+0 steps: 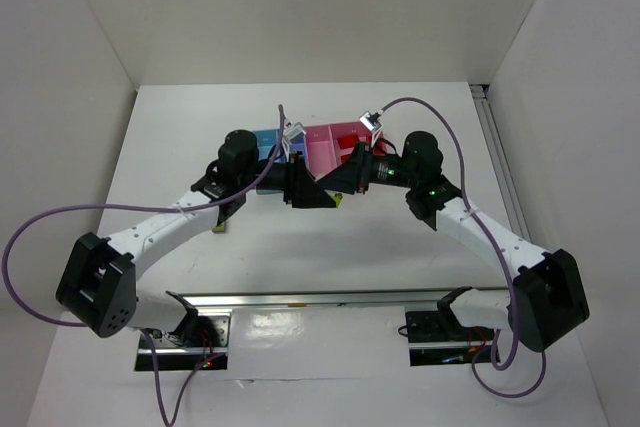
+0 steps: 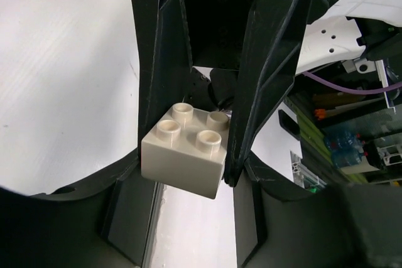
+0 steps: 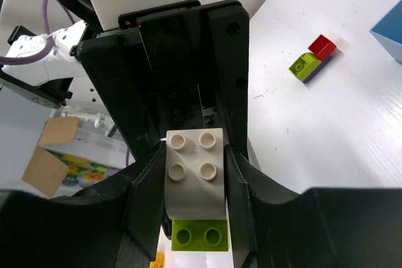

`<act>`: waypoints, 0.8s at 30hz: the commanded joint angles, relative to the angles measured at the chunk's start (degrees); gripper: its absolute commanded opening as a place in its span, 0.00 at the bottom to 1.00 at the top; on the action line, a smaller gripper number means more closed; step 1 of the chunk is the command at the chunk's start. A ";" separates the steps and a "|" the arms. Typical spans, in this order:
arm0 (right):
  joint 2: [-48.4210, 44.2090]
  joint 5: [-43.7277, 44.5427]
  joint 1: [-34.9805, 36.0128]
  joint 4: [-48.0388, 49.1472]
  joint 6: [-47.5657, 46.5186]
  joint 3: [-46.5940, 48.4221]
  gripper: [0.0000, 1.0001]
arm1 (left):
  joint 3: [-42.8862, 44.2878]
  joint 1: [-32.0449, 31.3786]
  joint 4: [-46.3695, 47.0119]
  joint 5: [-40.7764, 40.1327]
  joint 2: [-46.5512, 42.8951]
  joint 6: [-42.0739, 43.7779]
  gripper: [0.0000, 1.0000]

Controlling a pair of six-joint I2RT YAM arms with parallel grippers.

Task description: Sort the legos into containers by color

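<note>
**Both grippers clamped on bricks in front of the bins**

The right gripper (image 3: 195, 180) is clamped on a pale brick (image 3: 193, 174) that is joined to a lime-green brick (image 3: 200, 236). The left gripper (image 2: 188, 177) presses both sides of an off-white brick (image 2: 185, 155). I cannot tell if it is the same one. The grippers meet just before the containers (image 1: 322, 147), probably to split mixed colours. A red brick (image 3: 322, 46) lies on the desk (image 3: 326, 130).

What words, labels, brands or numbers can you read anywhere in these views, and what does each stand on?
No text can be read.
Printed box, right wrist view: print blurred, unreadable.
Bottle labels, left wrist view: too small to read.
Studs of the cream brick, left wrist view, and the white brick, right wrist view: no lettering shows.
</note>
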 commanded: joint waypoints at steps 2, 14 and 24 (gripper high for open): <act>0.56 0.89 1.04 2.24 -0.88 -0.16 0.27 | 1.12 -0.79 4.41 2.56 0.51 -1.71 0.12; -1.55 5.99 -4.76 -1.45 -1.50 1.95 0.27 | -7.57 4.47 -2.54 -0.61 -8.89 1.73 0.00; 6.88 14.25 -3.63 -3.57 -4.66 4.76 0.26 | -15.31 13.88 -12.39 -5.62 -17.33 2.26 0.00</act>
